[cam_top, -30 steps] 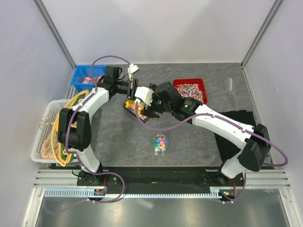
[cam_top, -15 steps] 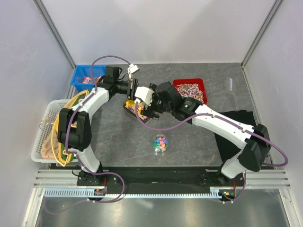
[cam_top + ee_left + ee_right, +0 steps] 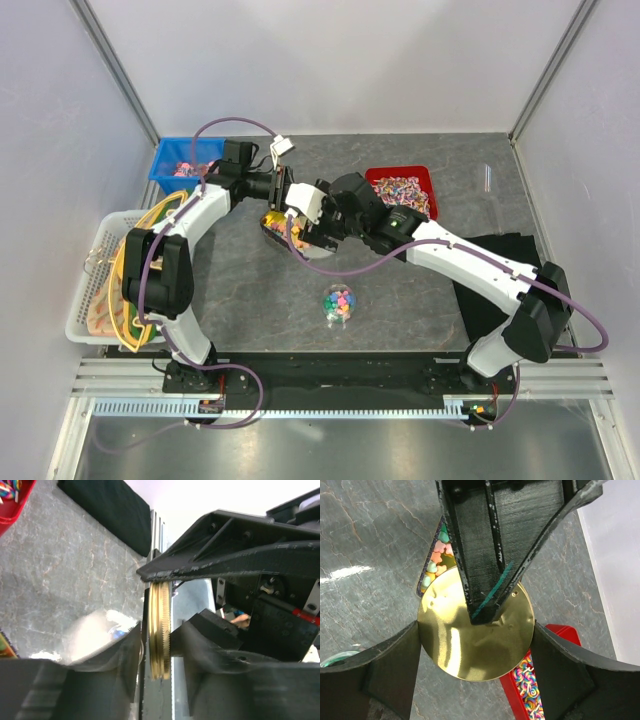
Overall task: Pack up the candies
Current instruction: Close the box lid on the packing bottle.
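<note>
The candies (image 3: 340, 299), small sweets in mixed colours, fill a small clear round jar standing open on the table in front of both arms. A round gold lid (image 3: 475, 630) is held in the air at mid-table. My right gripper (image 3: 475, 635) is shut on its rim, one finger on each side. My left gripper (image 3: 160, 635) is opening around the same lid (image 3: 161, 630), clear of its two faces, seen edge-on. In the top view both grippers (image 3: 298, 215) meet there. Under them lies a dark packet (image 3: 437, 555) with pastel sweets showing.
A red bin (image 3: 372, 178) of swirled wrapped sweets stands back right and shows under the lid in the right wrist view (image 3: 560, 636). A blue bin (image 3: 162, 172) stands back left. A white basket (image 3: 88, 290) sits at the left, a black cloth (image 3: 505, 262) at the right.
</note>
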